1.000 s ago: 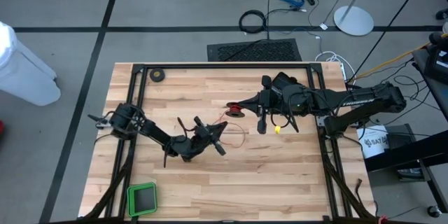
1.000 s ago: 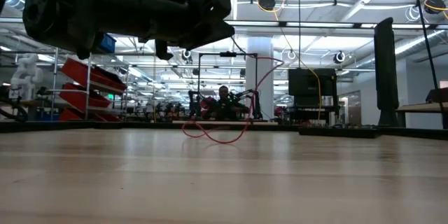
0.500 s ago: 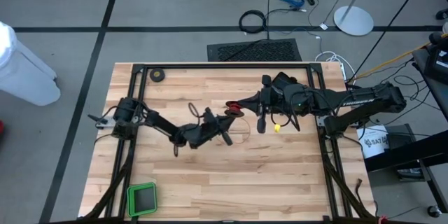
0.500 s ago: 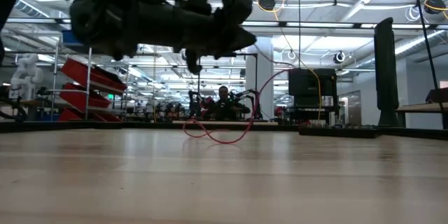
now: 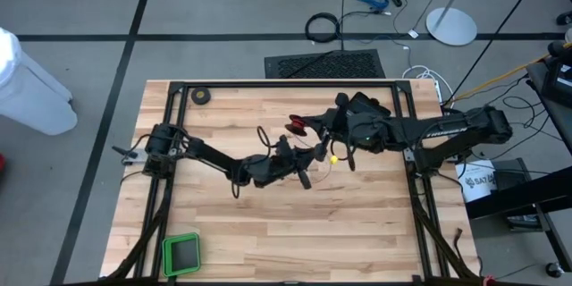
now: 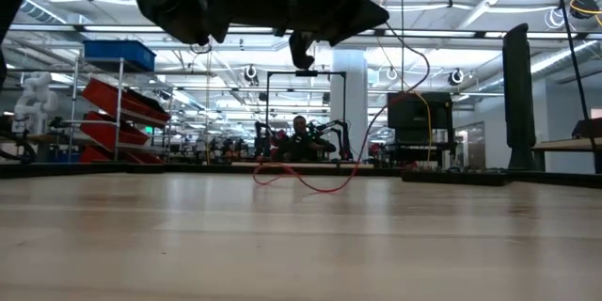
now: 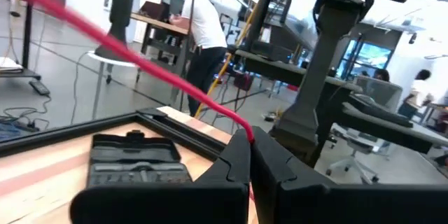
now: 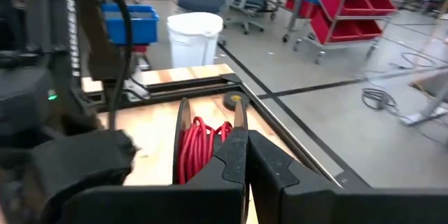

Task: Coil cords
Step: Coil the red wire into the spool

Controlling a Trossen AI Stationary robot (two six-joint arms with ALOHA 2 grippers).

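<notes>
The thin red wire point(image 6: 303, 181) lies in loose loops on the wooden table point(image 5: 357, 232) and rises to both arms overhead. Its small black reel point(image 5: 295, 125), wound with red wire point(image 8: 201, 147), is at my right gripper point(image 5: 307, 130), which is shut on it near the table's middle, toward the far edge. My left gripper point(image 5: 302, 163) is just nearer and is shut on the wire point(image 7: 250, 140). In the low view only my left gripper hangs at the picture's top, well above the table. My left gripper pinches the red wire point(image 7: 245, 131) between its two shut fingertips. From there the wire runs straight and taut, up and away from the fingers, clear of the table. My right gripper holds the reel at one of its black flanges point(image 8: 240, 122), which runs down into the shut fingertips. The reel stands edge-on just ahead of the fingers, lifted clear of the table, its wound wire beside them.
A black tape roll point(image 5: 202, 96) lies at the far left corner. A green-rimmed box point(image 5: 181, 253) sits at the near left. A black frame point(image 5: 286, 83) runs round the table's edges. A small yellow piece point(image 5: 333, 158) shows under the right arm.
My left gripper has gone toward the table's right and somewhat toward its far edge, closing on the right gripper. My right gripper has carried the reel a little toward the far edge and has turned. The wire's raised part now climbs higher and further right; its loops stay on the table.
</notes>
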